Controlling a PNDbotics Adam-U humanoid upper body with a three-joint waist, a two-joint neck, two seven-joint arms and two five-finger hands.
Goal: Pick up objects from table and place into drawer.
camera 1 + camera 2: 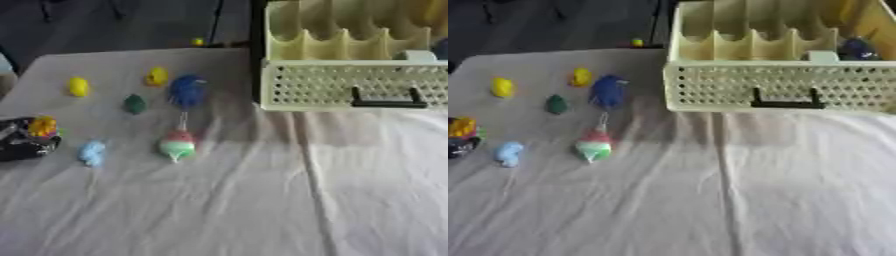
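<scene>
**Left hand open around a small yellow-orange toy at the table's edge, drawer waiting far right**

Starting at the far left, the left hand (24,140) is sitting low on the white tablecloth (262,200), dark fingers open around a yellow-orange toy (42,126) that is peeking out above them. That is a spread hand around the toy, not a closed grasp, though exactly how the fingers are sitting underneath is hard to make out.

Moving right, a yellow piece (79,86) is lying further back, and a light blue piece (91,152) is sitting just beside the hand. A dark green piece (134,104) comes next, then a second yellow piece (157,76), a blue toy (186,91), and a rounded red, white and green toy (177,144) with a thin stem pointing away from the camera.

Far right, the cream drawer (710,85) is standing open with its perforated front and black handle (785,102), dividers splitting it into compartments, and something dark is already resting in the rightmost one.

My read: closing the grasp is the job now. Lifting straight up after that would be keeping the light blue piece from getting dragged, and travelling high over the middle cluster and the front wall before letting go looks wise. The right hand is showing in neither view.
</scene>
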